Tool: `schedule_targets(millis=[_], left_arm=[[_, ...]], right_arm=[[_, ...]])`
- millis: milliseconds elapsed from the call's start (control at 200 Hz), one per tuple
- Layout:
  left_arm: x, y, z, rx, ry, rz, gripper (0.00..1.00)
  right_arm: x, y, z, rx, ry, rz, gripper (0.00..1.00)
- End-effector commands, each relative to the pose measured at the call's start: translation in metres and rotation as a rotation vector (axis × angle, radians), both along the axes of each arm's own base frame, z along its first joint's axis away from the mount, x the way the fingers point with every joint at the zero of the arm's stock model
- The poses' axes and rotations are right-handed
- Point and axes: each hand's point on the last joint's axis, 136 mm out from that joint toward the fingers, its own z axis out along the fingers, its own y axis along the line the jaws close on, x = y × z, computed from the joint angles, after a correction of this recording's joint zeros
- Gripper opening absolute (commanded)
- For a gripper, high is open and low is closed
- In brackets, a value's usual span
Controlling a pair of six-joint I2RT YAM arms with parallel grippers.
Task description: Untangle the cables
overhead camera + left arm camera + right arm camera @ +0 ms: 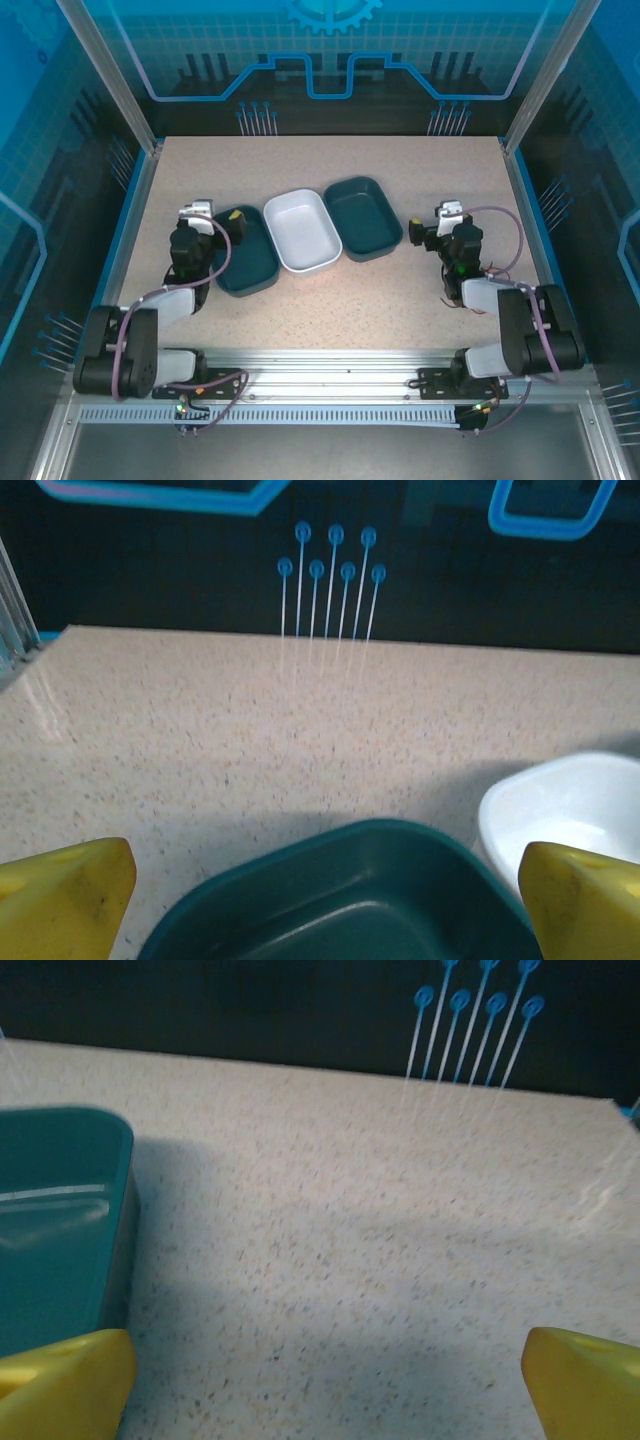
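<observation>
**Both grippers wide open, nothing in hand**

Left gripper is hanging fully spread and empty. A teal tray is sitting just below and ahead of it, with the white tray off to its right.

Right gripper is gaping empty too, with the second teal tray off to its left.

Probably parking clear of the trays before a first reach.

Cables: thin dark strands behind the right gripper, by its forearm, may be them. Can't tell.
</observation>
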Motion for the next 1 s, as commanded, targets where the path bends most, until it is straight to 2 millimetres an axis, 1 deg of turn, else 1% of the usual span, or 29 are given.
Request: schedule_targets(millis=[0,45,150,300,305,395,475,545,605,710,785,896,996], left_arm=[[-0.011,0.002,0.013,-0.054,-0.007,0.026,0.99],[-0.013,0.003,0.021,-0.079,-0.011,0.037,0.99],[-0.022,0.006,0.035,-0.140,-0.007,0.066,0.99],[-0.035,0.004,0.053,-0.258,0.021,0.080,0.99],[-0.035,0.003,0.054,-0.262,0.020,0.079,0.99],[-0.043,-0.007,0.058,-0.308,0.061,0.041,0.99],[-0.050,-0.018,0.060,-0.335,0.089,0.012,0.99],[-0.057,-0.030,0.059,-0.338,0.103,-0.024,0.99],[-0.062,-0.040,0.055,-0.340,0.118,-0.044,0.99],[-0.066,-0.058,0.050,-0.371,0.147,-0.086,0.99],[-0.066,-0.063,0.049,-0.398,0.163,-0.098,0.99],[-0.065,-0.064,0.052,-0.409,0.159,-0.098,0.99],[-0.064,-0.064,0.054,-0.404,0.153,-0.100,0.99]], right_arm=[[-0.009,-0.016,0.015,0.024,0.016,-0.099,1.00],[-0.014,-0.021,0.021,0.035,0.028,-0.131,1.00],[-0.030,-0.038,0.028,0.084,0.101,-0.251,1.00],[-0.066,-0.066,0.032,0.148,0.240,-0.450,1.00],[-0.071,-0.067,0.027,0.148,0.272,-0.463,1.00],[-0.104,-0.082,0.022,0.211,0.389,-0.606,1.00],[-0.137,-0.093,0.015,0.267,0.487,-0.723,0.94],[-0.160,-0.096,0.006,0.322,0.554,-0.780,0.91],[-0.172,-0.092,-0.003,0.383,0.597,-0.781,0.88],[-0.185,-0.083,-0.022,0.473,0.662,-0.773,0.84],[-0.189,-0.078,-0.035,0.499,0.699,-0.769,0.81],[-0.184,-0.073,-0.047,0.514,0.745,-0.739,0.75],[-0.176,-0.071,-0.054,0.510,0.782,-0.724,0.71]])
